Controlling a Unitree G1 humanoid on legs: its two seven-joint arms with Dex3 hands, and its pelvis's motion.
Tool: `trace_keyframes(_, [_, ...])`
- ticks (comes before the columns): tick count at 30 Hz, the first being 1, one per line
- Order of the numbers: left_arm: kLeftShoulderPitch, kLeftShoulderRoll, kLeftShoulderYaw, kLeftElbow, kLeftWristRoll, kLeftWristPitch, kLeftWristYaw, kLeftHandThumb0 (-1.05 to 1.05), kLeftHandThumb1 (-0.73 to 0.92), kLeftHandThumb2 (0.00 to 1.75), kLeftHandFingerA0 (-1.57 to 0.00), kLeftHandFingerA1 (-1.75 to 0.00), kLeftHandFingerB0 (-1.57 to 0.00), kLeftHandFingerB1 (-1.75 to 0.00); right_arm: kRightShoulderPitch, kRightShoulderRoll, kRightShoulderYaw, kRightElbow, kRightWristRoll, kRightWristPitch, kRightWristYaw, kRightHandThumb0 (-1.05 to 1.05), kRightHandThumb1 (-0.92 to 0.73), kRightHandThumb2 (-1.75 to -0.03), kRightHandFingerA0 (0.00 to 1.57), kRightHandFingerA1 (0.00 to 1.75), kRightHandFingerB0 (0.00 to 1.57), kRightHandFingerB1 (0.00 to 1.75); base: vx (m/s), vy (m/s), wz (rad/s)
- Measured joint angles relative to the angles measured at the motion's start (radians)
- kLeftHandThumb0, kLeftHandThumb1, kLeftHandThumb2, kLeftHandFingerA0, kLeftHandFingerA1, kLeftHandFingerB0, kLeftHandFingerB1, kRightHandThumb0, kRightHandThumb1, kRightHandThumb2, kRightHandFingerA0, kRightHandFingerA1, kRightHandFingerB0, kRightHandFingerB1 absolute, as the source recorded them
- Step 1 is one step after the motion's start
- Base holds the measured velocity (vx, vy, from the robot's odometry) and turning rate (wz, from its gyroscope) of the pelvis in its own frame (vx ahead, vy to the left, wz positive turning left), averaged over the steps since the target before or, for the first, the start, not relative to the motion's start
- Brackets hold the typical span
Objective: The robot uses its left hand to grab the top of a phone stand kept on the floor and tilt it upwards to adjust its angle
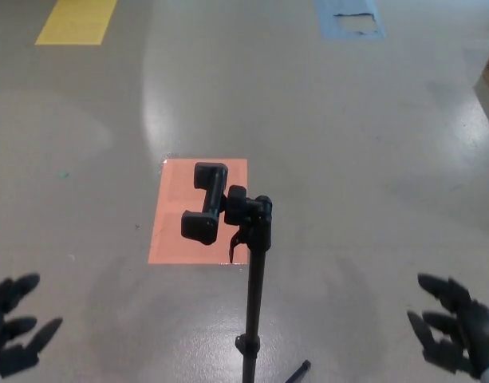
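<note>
- I see the phone stand (254, 295) upright on the floor (348, 159), its pole rising toward my camera and its clamp head (208, 203) sitting over an orange floor patch (176, 231).
- The clamp head leans off to the left of the pole, which I judge leaves its top within reach of a grasp from that side.
- My left robot hand (13, 327) is low at the left edge, fingers spread, holding nothing, well apart from the clamp.
- My right robot hand (451, 323) is also open and empty, out to the right and clear of the pole.
- I'd say the grasp is not yet begun.
</note>
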Motion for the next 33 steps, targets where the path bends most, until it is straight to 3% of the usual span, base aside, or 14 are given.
trace_keyframes(2, [-0.011,0.008,0.003,0.001,-0.006,-0.023,-0.011,-0.73,0.65,0.89,-0.27,-0.46,-0.10,-0.35,-0.011,0.000,-0.001,0.000,0.000,-0.024,0.000,-0.64,-0.81,-0.63,0.29,0.38,0.17,0.29,0.00,0.000,0.00])
trace_keyframes(3, [-0.015,0.014,0.005,0.002,-0.010,-0.038,-0.019,-0.68,0.77,0.64,-0.30,-0.36,-0.12,-0.24,-0.017,0.000,-0.002,0.001,0.000,-0.040,0.000,-0.64,-0.81,-0.64,0.28,0.37,0.16,0.29,0.00,0.000,0.00])
trace_keyframes(4, [-0.018,0.021,0.008,0.003,-0.015,-0.056,-0.028,-0.36,0.49,1.05,-0.03,-0.46,0.00,-0.47,-0.021,0.000,-0.004,0.003,0.000,-0.059,-0.001,-0.64,-0.81,-0.63,0.28,0.38,0.17,0.29,0.00,0.000,0.00])
trace_keyframes(8, [-0.027,0.030,0.023,0.018,-0.031,-0.107,-0.055,-0.36,0.49,1.05,-0.02,-0.47,0.00,-0.47,-0.028,0.000,-0.011,0.015,0.000,-0.111,-0.002,-0.65,-0.81,-0.64,0.26,0.37,0.16,0.29,0.00,0.000,0.00])
trace_keyframes(9, [-0.028,0.031,0.024,0.021,-0.034,-0.113,-0.059,-0.71,0.77,0.64,-0.19,-0.32,-0.11,-0.22,-0.029,0.000,-0.012,0.017,0.000,-0.119,-0.003,-0.65,-0.82,-0.64,0.25,0.37,0.15,0.29,0.00,0.000,0.00])
trace_keyframes(11, [-0.033,0.032,0.031,0.031,-0.047,-0.139,-0.074,-0.71,0.77,0.64,-0.19,-0.32,-0.11,-0.22,-0.035,0.000,-0.019,0.024,0.001,-0.144,-0.003,-0.65,-0.82,-0.64,0.25,0.37,0.15,0.29,0.00,0.000,0.00])
trace_keyframes(12, [-0.036,0.032,0.036,0.035,-0.052,-0.151,-0.081,-0.79,0.63,0.96,-0.07,-0.43,-0.09,-0.28,-0.037,0.000,-0.023,0.029,0.002,-0.155,-0.003,-0.66,-0.83,-0.64,0.25,0.37,0.15,0.29,0.00,0.000,0.00])
trace_keyframes(15, [-0.040,0.033,0.044,0.043,-0.065,-0.182,-0.096,-0.76,0.79,0.67,-0.12,-0.30,-0.08,-0.20,-0.043,0.000,-0.029,0.042,0.005,-0.181,-0.003,-0.67,-0.83,-0.64,0.26,0.37,0.15,0.29,0.00,0.000,0.00])
trace_keyframes(17, [-0.040,0.036,0.045,0.043,-0.067,-0.212,-0.102,-0.82,0.64,0.98,-0.05,-0.39,-0.10,-0.23,-0.045,0.000,-0.030,0.050,0.005,-0.199,-0.003,-0.70,-0.70,-0.89,0.19,0.45,0.12,0.40,0.00,0.000,0.00])
trace_keyframes(19, [-0.040,0.042,0.042,0.025,-0.063,-0.232,-0.101,-0.83,0.78,0.67,-0.13,-0.30,-0.09,-0.21,-0.045,0.000,-0.030,0.053,0.005,-0.209,-0.003,-0.66,-0.83,-0.64,0.25,0.37,0.15,0.29,0.00,0.000,0.00])
trace_keyframes(20, [-0.040,0.049,0.040,0.012,-0.060,-0.241,-0.100,-0.80,0.63,1.01,-0.10,-0.43,-0.03,-0.24,-0.045,0.000,-0.030,0.054,0.005,-0.212,-0.003,-0.65,-0.83,-0.64,0.26,0.37,0.15,0.29,0.00,0.000,0.00])
trace_keyframes(30, [-0.056,0.163,-0.005,-0.242,0.012,-0.349,-0.074,-0.86,0.60,0.97,-0.08,-0.31,-0.03,-0.22,-0.059,0.000,-0.029,0.066,0.003,-0.234,-0.003,-0.71,-0.68,-0.90,0.20,0.45,0.12,0.40,0.00,0.000,0.00])
trace_keyframes(32, [-0.086,0.193,-0.035,-0.277,0.042,-0.374,-0.073,-0.85,0.63,1.01,-0.08,-0.26,0.00,-0.18,-0.062,0.000,-0.029,0.067,0.002,-0.236,-0.003,-0.67,-0.83,-0.63,0.27,0.37,0.16,0.29,0.00,0.000,0.00])
trace_keyframes(33, [-0.093,0.200,-0.042,-0.285,0.050,-0.380,-0.072,-0.90,0.82,0.65,-0.09,-0.24,0.00,-0.19,-0.062,0.000,-0.029,0.067,0.002,-0.237,-0.003,-0.67,-0.83,-0.63,0.27,0.37,0.16,0.29,0.00,0.000,0.00])
